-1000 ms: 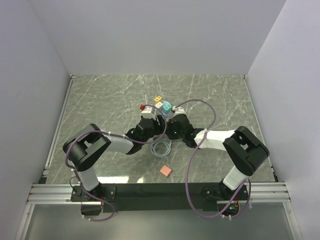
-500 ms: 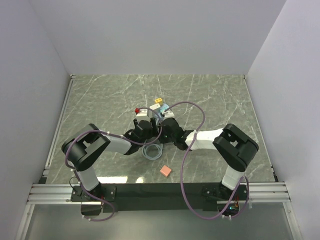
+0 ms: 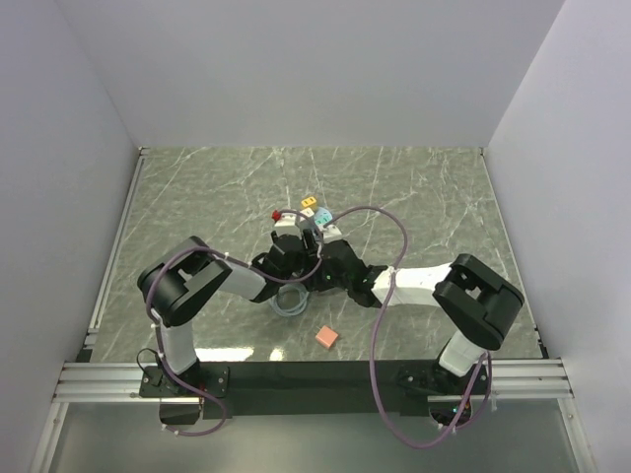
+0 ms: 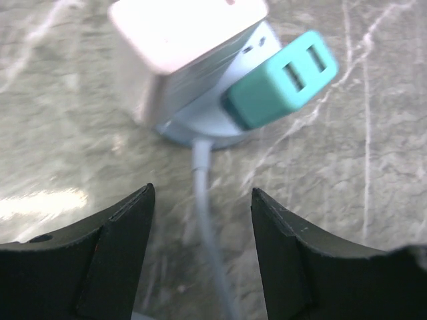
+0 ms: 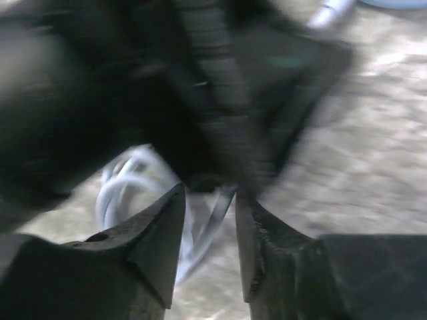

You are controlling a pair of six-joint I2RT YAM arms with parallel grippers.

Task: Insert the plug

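Marble table (image 3: 444,187), teal plug (image 4: 280,80) sharp from left wrist — right wrist blurred

- adapter (image 3: 296,219) sits about mid table (image 3: 444,197)
- cable (image 3: 288,301) coiled just in front of it
- block (image 3: 326,336) nearer the front edge, right of the cable

The surface (image 4: 373,167) is recorded as polished, marble-veined and faintly glossy, the teal plug (image 4: 280,80) as matt plastic, the white block (image 4: 180,40) as smooth satin plastic, the fingers (image 4: 120,260) of the left claw (image 4: 200,195) as matt black plastic.
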